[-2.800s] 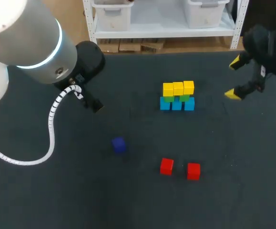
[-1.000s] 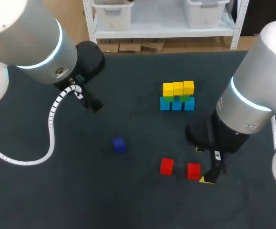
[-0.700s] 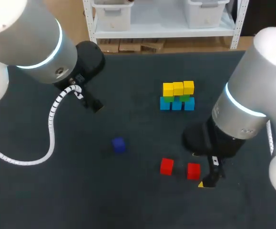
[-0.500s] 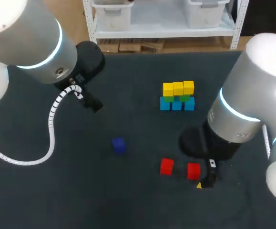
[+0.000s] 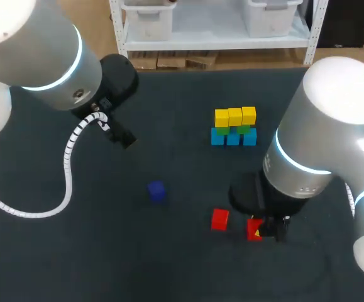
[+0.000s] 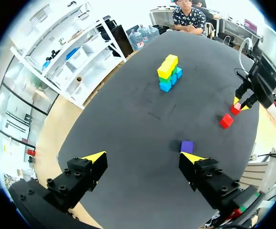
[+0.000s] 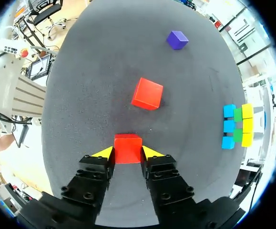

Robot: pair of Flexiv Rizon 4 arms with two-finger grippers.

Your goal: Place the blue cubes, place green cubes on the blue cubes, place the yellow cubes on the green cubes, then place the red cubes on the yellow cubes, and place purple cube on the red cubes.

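Step in hand: pick-up of the first red cube [image 7: 127, 148] for placement on the yellow cubes [image 5: 234, 116].

**Status.** The right pincer [image 7: 127, 152] is lowered onto the counter [image 5: 106, 251] toward the near edge, right of the middle. Its two yellow tips stand against opposite side faces of the first red cube, so the pincer reads as clenched on that cube. The cube rests on the counter. The second red cube [image 7: 147, 93] lies near it, apart, on the side toward the left edge. The purple cube [image 7: 177, 40] lies well apart, about mid-counter. The left pincer [image 6: 143, 157] is released, holds nothing, and hangs over the left part of the counter.

**Target.** The stack stands toward the far edge, right of the middle: blue cubes [image 5: 233, 138] at the base, green cubes [image 5: 243, 129] on them, yellow cubes as the top row. No red cube is on it yet.

**Procedure (recommended).**
1. Confirm that both tips bear flat and centred on the faces. An off-centre grip is likely to twist the cube on lifting.
2. Lift straight up before any sideways travel, so that the second red cube is not struck.
3. Travel above the height of the yellow row and descend vertically over the seating point.
4. Align the cube's faces with the row, set it down lightly, then release and withdraw upward.

**Caution.** The stack is narrow, and a sideways touch may topple the upper rows.
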